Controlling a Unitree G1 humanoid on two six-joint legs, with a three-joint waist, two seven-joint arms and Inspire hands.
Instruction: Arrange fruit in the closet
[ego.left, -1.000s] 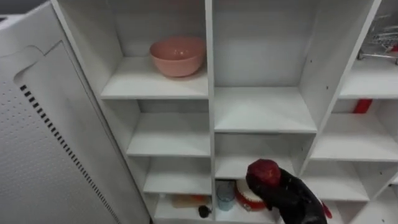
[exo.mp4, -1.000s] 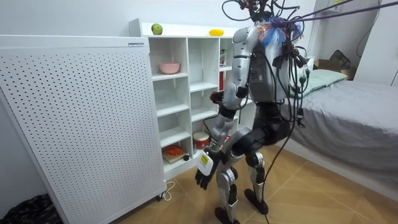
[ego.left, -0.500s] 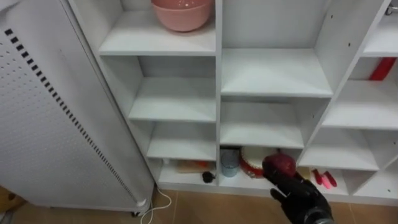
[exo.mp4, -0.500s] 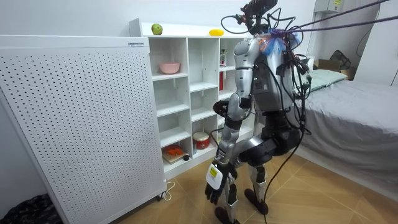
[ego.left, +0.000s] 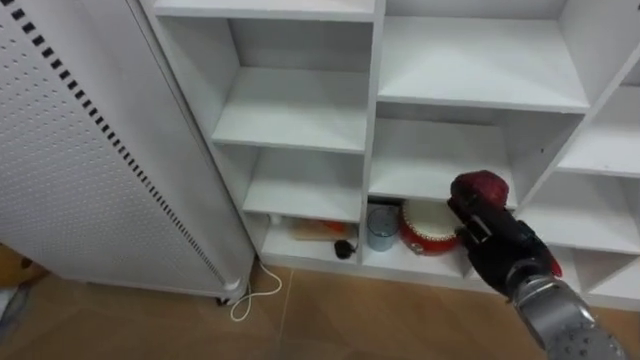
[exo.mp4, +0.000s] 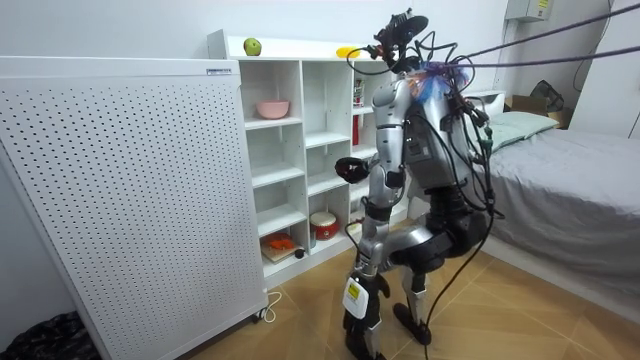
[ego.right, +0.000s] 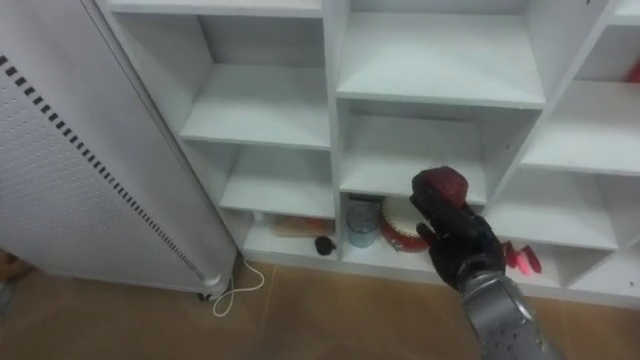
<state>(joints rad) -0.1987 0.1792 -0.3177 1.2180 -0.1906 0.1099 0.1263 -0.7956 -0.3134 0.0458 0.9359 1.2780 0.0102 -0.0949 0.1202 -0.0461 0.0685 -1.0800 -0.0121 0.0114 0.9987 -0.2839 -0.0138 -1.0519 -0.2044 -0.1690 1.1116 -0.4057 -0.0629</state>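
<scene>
A dark red fruit (ego.left: 482, 187) sits in my right hand (ego.left: 500, 245), whose fingers curl round it from below. The hand comes in from the lower right and holds the fruit in front of the white closet (ego.left: 300, 110), level with its low middle compartment. In the room view the same fruit (exo.mp4: 350, 168) is held out towards the shelves. My left hand (exo.mp4: 358, 305) hangs straight down beside my leg with relaxed fingers. A green apple (exo.mp4: 252, 46) and a yellow fruit (exo.mp4: 347, 52) lie on the closet's top.
The bottom compartments hold a blue cup (ego.left: 380, 225), a red and white drum, a small dark thing (ego.left: 344, 248) and an orange item (ego.left: 318, 230). A pink bowl (exo.mp4: 271, 108) stands on an upper shelf. A white perforated panel (ego.left: 80, 170) stands left; a bed (exo.mp4: 560, 170) behind.
The eye view has tipped down to the lower shelves. My right hand has kept the fruit before the closet. My left arm has swung in to hang straight down.
</scene>
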